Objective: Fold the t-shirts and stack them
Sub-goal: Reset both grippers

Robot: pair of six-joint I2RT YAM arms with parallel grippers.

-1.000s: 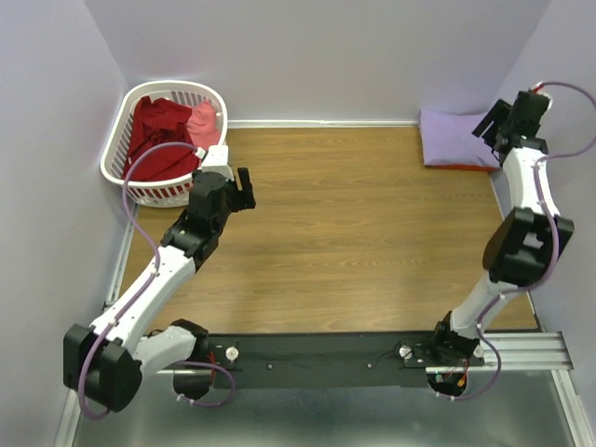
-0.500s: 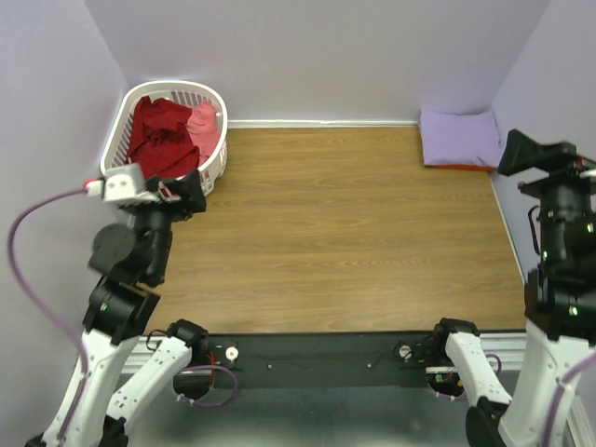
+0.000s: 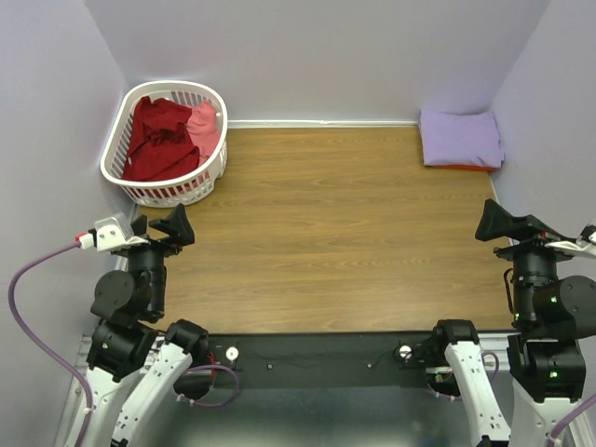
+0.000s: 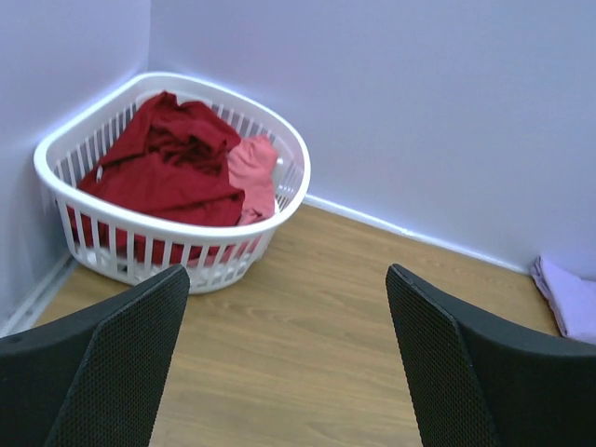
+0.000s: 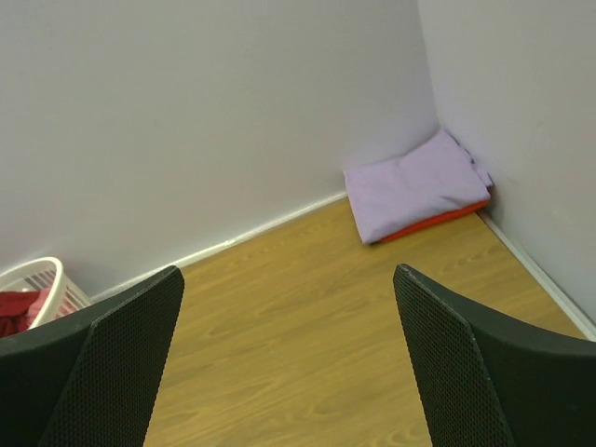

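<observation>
A folded lavender t-shirt (image 3: pixel 459 138) lies in the back right corner on top of a folded orange t-shirt (image 3: pixel 461 168); the right wrist view shows the lavender one (image 5: pixel 414 186) with the orange edge (image 5: pixel 438 222) under it. A crumpled dark red t-shirt (image 3: pixel 154 140) and a pink t-shirt (image 3: pixel 203 121) sit in the white basket (image 3: pixel 177 191) at the back left. My left gripper (image 3: pixel 174 228) is open and empty, raised near the front left, facing the basket (image 4: pixel 140 247). My right gripper (image 3: pixel 494 223) is open and empty at the front right.
Lavender walls close in the wooden table (image 3: pixel 335 233) at the back and on both sides. The black rail (image 3: pixel 317 358) with both arm bases runs along the near edge.
Both arms have drawn back toward the near edge, the left from beside the basket, the right from the folded stack. Both grippers have opened wider.
</observation>
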